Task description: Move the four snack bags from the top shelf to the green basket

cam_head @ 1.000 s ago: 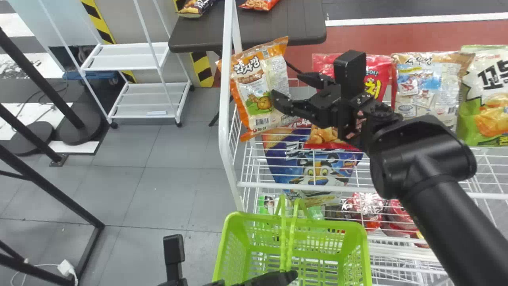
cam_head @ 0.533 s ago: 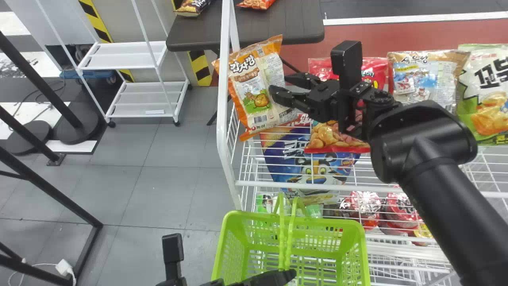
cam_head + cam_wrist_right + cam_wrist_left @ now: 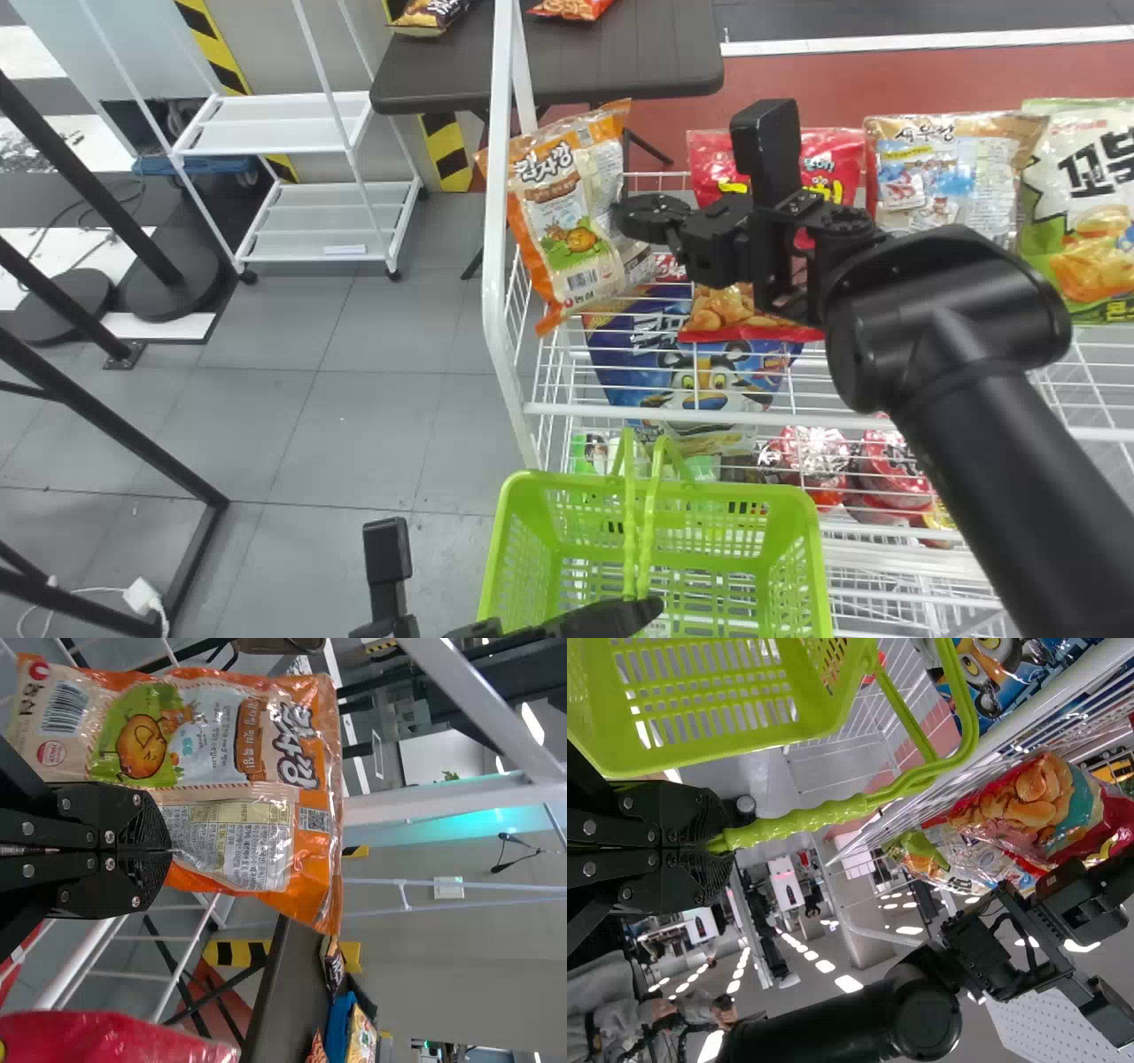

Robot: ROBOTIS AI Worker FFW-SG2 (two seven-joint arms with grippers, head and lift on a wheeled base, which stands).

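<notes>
One green basket (image 3: 726, 496) hangs from the left fingers (image 3: 636, 613); the right fingers (image 3: 633, 217) pinch an orange snack bag (image 3: 567, 221)

Bright, even light fills the head view, with only soft shading on the grey floor (image 3: 372, 425). Small white glints sit on the orange snack bag (image 3: 571, 239) and on the red packs (image 3: 811, 452) lower down. Ceiling lights (image 3: 850, 983) glare white in rows in the left wrist view; a teal glow (image 3: 443, 822) lies along the wall (image 3: 443, 966) in the right wrist view.
</notes>
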